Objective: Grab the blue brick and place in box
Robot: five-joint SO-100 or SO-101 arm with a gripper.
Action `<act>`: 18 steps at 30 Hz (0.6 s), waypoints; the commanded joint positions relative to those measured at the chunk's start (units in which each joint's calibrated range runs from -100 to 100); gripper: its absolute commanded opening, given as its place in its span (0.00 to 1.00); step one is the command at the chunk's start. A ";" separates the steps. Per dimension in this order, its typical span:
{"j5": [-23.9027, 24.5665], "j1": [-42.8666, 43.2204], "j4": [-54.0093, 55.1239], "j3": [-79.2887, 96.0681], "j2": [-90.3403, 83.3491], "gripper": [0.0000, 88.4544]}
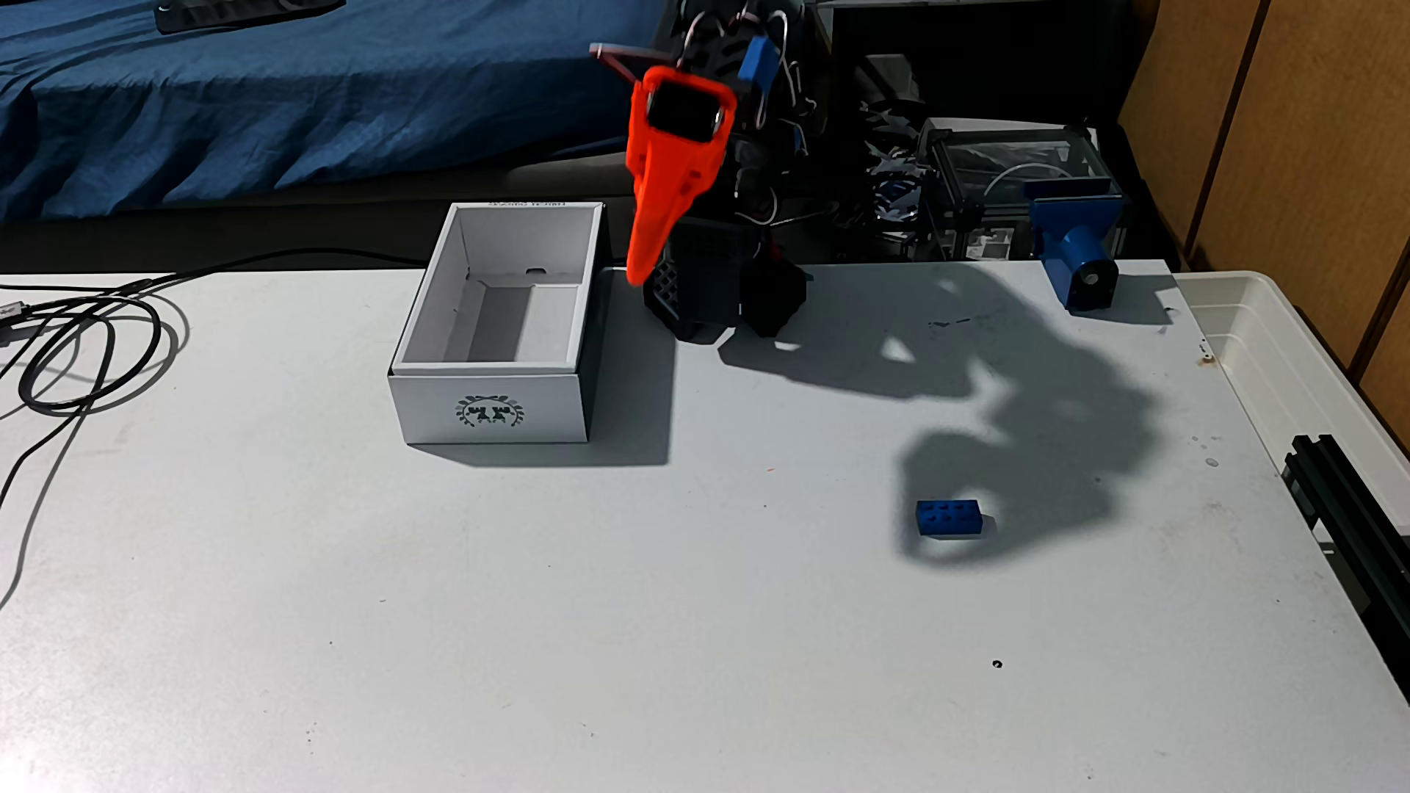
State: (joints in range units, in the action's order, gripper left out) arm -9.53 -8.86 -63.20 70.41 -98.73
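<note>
So the blue brick is sitting flat on the white table, studs facing up, out toward the right side of the fixed view. Its long side runs pretty much left to right across the picture, maybe tilted a hair, with one long face toward the camera. It's lying inside the big dark shadow the arm throws over the table, nothing touching it.

The box is well apart from it, over on the left-center, open top, nothing visible inside. Its short wall with the dark wreath logo faces the camera, so the box's long side runs away from us toward the far edge.

The orange gripper hangs up at the back, tip pointing down, just beside the box's far right corner and above the arm's black base. It isn't holding anything, and the fingers look pressed together into one point, but from this angle I honestly can't tell for sure.

There's a blue clamp thing at the far right edge, a loop of black cable on the left, and a clear plastic tray on the right.
</note>
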 commanded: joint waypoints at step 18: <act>9.34 8.41 -15.52 -42.63 49.98 0.02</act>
State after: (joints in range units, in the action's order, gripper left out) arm -1.26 -1.85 -77.25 33.57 -56.08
